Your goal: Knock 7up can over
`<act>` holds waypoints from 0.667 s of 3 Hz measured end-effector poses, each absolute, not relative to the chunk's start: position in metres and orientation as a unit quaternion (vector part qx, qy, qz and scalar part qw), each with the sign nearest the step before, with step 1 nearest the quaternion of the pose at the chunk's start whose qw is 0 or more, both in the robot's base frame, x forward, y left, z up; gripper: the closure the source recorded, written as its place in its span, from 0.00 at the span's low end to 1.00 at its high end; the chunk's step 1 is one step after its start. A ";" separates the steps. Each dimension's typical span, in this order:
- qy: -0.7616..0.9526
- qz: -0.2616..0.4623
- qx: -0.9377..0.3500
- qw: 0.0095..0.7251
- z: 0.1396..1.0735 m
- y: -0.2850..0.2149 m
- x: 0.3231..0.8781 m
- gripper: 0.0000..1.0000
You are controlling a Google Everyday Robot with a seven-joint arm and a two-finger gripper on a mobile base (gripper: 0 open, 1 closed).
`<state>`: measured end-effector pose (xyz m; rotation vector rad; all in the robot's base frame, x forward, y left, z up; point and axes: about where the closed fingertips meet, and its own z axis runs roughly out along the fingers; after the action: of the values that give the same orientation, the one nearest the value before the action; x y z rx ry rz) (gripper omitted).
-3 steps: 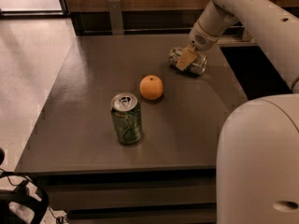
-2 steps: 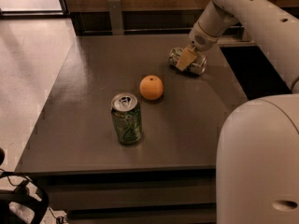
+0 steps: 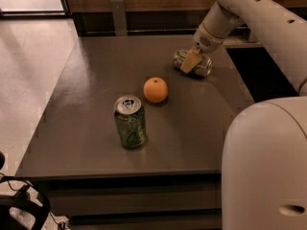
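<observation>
The 7up can (image 3: 204,67), pale silver, lies on its side at the far right of the dark table (image 3: 86,80). My gripper (image 3: 191,61) is right at the can, over its left part and touching or nearly touching it, and hides some of it. The arm comes down to it from the upper right.
A darker green can with a swirl pattern (image 3: 129,122) stands upright near the table's front middle. An orange (image 3: 156,89) sits between it and the lying can. My white body (image 3: 266,166) fills the lower right. A dark gap runs along the table's right edge.
</observation>
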<state>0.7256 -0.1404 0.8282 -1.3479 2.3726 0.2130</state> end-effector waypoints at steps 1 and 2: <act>0.849 0.077 -0.483 0.200 0.826 -0.139 0.726 0.12; 0.849 0.078 -0.484 0.198 0.823 -0.138 0.726 0.00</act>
<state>0.7262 -0.1379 0.8233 -1.3536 2.3763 0.2189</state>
